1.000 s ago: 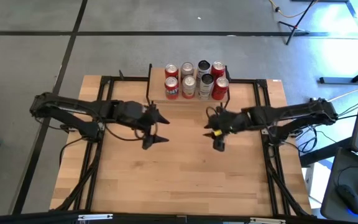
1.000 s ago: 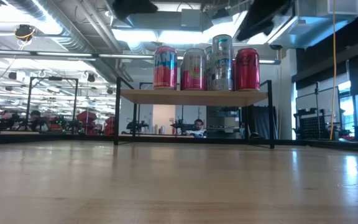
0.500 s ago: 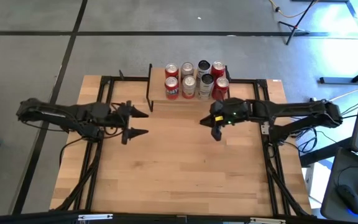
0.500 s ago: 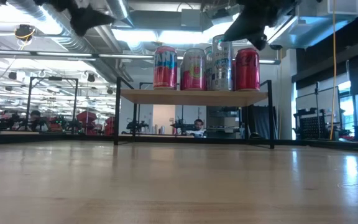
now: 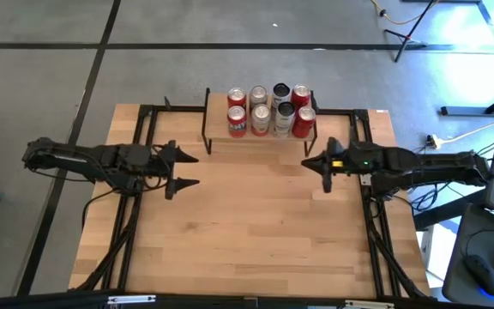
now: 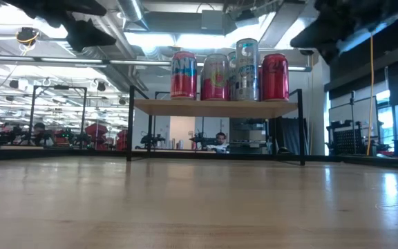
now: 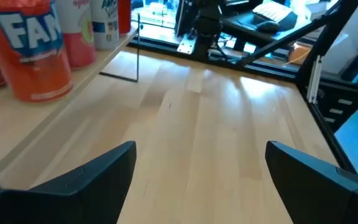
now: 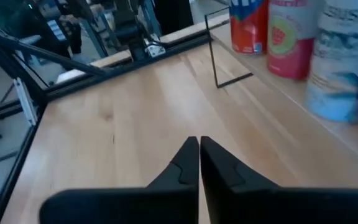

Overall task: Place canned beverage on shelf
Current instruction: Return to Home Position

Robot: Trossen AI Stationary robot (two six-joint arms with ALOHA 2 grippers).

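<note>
I count eight cans (image 5: 271,110) on the shelf (image 6: 216,108), so placing looks done. Left gripper (image 5: 195,169) apart, right gripper (image 8: 199,143) together, both empty; only homing remains.

Cans (image 5: 259,121) in two rows on shelf (image 6: 216,108), at far edge of table (image 5: 256,232)

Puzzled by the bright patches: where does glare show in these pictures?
Low view: ceiling lights blaze behind the red, pink and silver drink cans on the small wooden-topped black-legged shelf; light gleams on the pale wooden tabletop at right. Left wrist view: a sheen on that tabletop.
</note>
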